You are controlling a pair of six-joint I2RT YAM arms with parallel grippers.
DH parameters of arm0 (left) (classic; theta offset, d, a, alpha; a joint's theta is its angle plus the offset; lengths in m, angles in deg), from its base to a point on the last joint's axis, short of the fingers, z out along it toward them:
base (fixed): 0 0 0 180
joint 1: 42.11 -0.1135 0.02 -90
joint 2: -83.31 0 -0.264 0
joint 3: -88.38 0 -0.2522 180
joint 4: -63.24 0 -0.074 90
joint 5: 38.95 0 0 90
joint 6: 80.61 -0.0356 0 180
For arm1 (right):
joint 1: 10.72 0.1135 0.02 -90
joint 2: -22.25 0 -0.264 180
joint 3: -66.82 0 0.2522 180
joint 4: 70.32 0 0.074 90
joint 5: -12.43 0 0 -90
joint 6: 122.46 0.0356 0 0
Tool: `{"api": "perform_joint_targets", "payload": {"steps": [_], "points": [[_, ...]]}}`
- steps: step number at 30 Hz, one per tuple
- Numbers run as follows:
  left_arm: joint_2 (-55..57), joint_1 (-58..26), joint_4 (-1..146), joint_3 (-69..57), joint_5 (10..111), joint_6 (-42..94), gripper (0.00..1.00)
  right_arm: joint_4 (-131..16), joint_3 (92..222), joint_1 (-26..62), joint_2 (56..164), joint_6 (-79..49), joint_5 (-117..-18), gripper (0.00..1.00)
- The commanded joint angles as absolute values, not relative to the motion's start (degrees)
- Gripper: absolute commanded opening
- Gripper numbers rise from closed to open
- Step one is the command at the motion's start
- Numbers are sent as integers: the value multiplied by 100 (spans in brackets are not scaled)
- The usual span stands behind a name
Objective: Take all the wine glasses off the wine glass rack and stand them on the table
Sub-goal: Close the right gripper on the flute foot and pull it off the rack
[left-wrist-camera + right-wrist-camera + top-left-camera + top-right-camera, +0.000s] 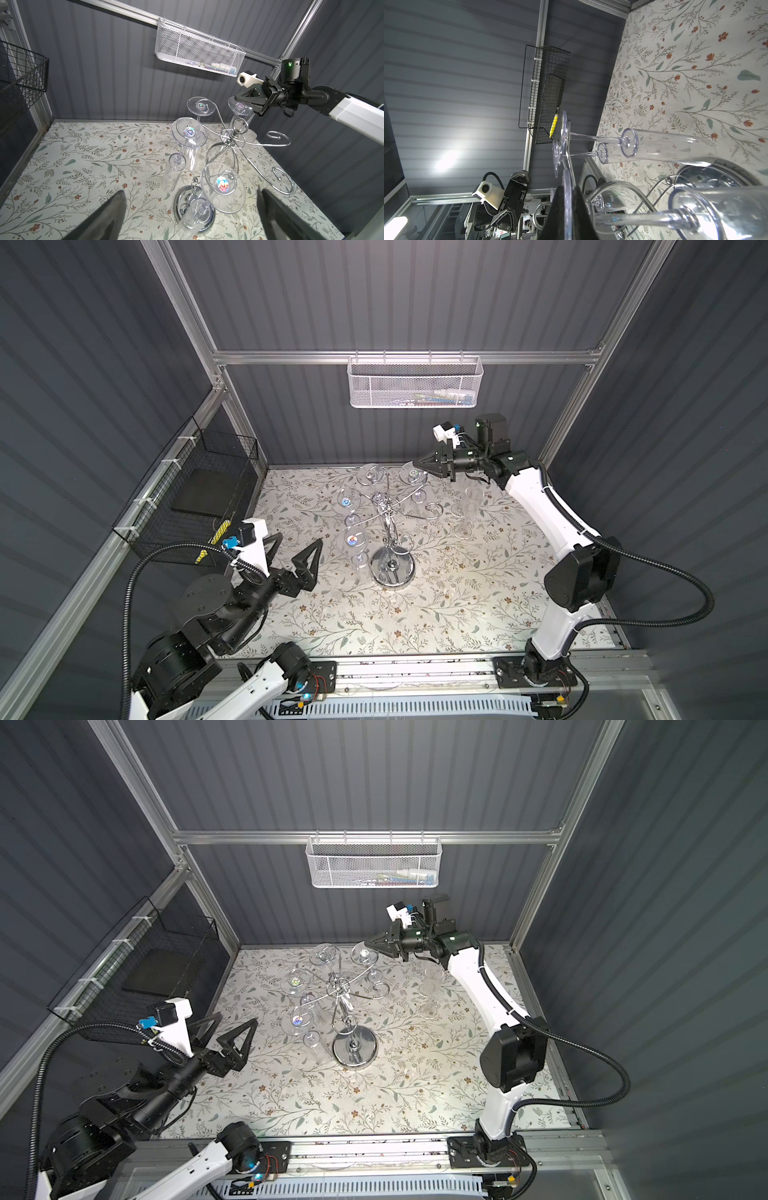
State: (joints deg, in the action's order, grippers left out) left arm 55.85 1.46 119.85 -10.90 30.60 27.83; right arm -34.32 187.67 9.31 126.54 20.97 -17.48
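Wine glass (412, 475) first, Ben: where is it, and what has hold of it?

Hanging bowl-down from the far right arm of the rack (405, 570), Ana, mid-table. The right claw (417, 465) is pinched shut on the edge of its flat foot; the right wrist view shows the fingers (556, 207) either side of that disc. The left claw (293, 549) gapes wide and empty, near and left of the rack.

What could go wrong?

It's a thin, slick edge to grip, so I'd guess the glass could twist or slip out. Its stem sits in a curled hook; a pull the wrong way could snag it, drag or tip the rack, and shake the other three glasses (353, 540) loose.

What can't you make out?

Exactly how the stem sits in the hook: see-through stem over shiny wire, all glare. At least one loose glass (473, 495) seems to stand on the table (415, 614) right of the rack; I can't count them.
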Motion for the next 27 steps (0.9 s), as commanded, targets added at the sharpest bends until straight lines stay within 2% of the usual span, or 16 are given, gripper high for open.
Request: {"api": "perform_joint_targets", "payload": {"steps": [1, 27], "points": [[5715, 153, 12138, -1053, 2985, 2883, 100, -3758, 18755, 903, 12430, 2291, -1604, 0], [5856, 157, 12288, -1051, 2915, 3057, 99, -3687, 18256, 765, 11832, 2440, -1922, 0]]}}
